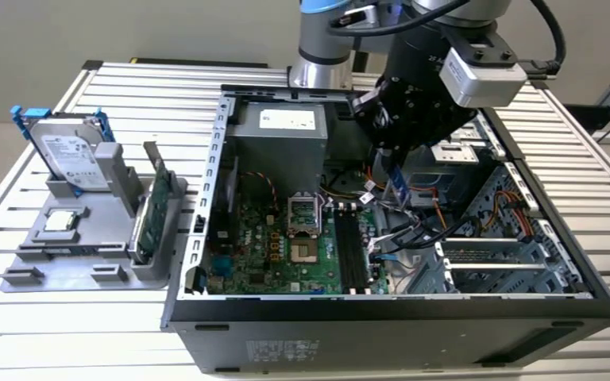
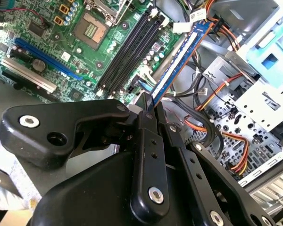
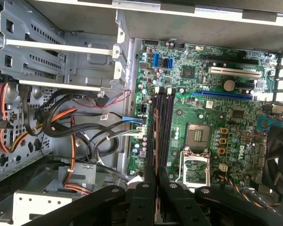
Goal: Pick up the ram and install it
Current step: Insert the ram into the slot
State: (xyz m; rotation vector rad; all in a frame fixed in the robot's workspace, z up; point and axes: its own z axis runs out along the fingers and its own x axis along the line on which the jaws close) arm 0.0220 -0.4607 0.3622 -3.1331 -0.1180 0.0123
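The claw (image 1: pixel 394 159) is pinching the ram (image 1: pixel 399 189) by one end, and its fingers (image 2: pixel 147 123) are pressed against the thin stick. The second wrist view shows the ram (image 2: pixel 180 59) as a narrow blue-looking board reaching away from the claw (image 2: pixel 149 101). It is held in the air above a tangle of orange, black and white cables (image 2: pixel 217 117).

In the exterior view the ram hangs inside the open computer case (image 1: pixel 212 159). It is just to the exterior view's right of the black memory slots (image 1: pixel 353 255) on the green motherboard (image 1: pixel 268 258), and it is not yet seated in them. In the first wrist view the claw (image 3: pixel 155 173) sits close over the near end of the slots (image 3: pixel 169 120), with the ram (image 3: pixel 155 150) seen edge-on.

A white label is stuck on the grey power supply (image 1: pixel 279 135), and a strip of small white print runs along the case's dark front edge. Neither is legible.

On the slatted desk (image 1: pixel 83 333) beside the case is a grey holder (image 1: pixel 40 274). In it stand a silver hard drive (image 1: pixel 72 155) with blue rails and a printed label, and a green expansion card (image 1: pixel 152 216).
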